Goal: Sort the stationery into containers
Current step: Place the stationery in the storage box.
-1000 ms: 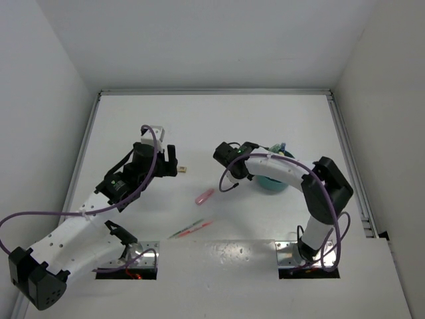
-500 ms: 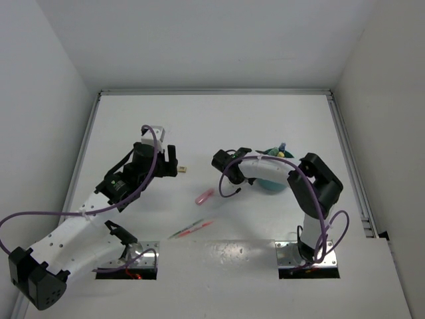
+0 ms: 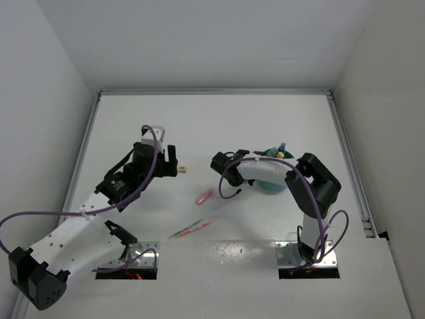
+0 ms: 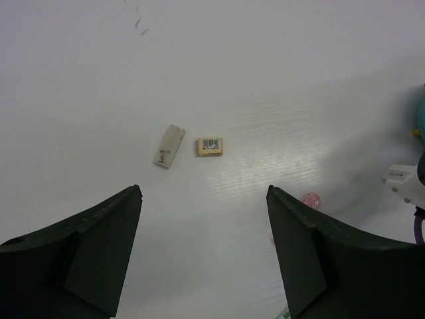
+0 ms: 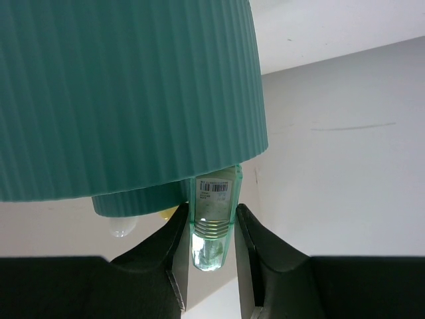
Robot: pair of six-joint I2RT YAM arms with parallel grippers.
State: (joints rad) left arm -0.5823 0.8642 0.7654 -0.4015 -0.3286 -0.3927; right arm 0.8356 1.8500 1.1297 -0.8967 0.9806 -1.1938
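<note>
The teal-green cup (image 3: 273, 182) stands right of centre, half hidden by my right arm; its ribbed wall (image 5: 126, 93) fills the right wrist view. My right gripper (image 5: 211, 222) is shut on a translucent green marker (image 5: 214, 219), whose far end is hidden behind the cup's rim. A blue-capped tube (image 3: 283, 145) and a yellow item (image 5: 170, 212) stick out of the cup. My left gripper (image 4: 204, 193) is open and empty, just short of two beige blocks (image 4: 170, 146) (image 4: 210, 146). A pink marker (image 3: 204, 197) and thin pink and green pens (image 3: 190, 228) lie on the table.
White walls enclose the table on three sides. A raised rail (image 3: 348, 159) runs along the right edge. The arm bases and mounting plates (image 3: 305, 256) sit at the near edge. A purple cable (image 3: 229, 186) loops off my right wrist near the pink marker.
My right arm has folded in, its elbow moving left toward the cup and its gripper dipping slightly. My left arm and the loose items have not moved.
</note>
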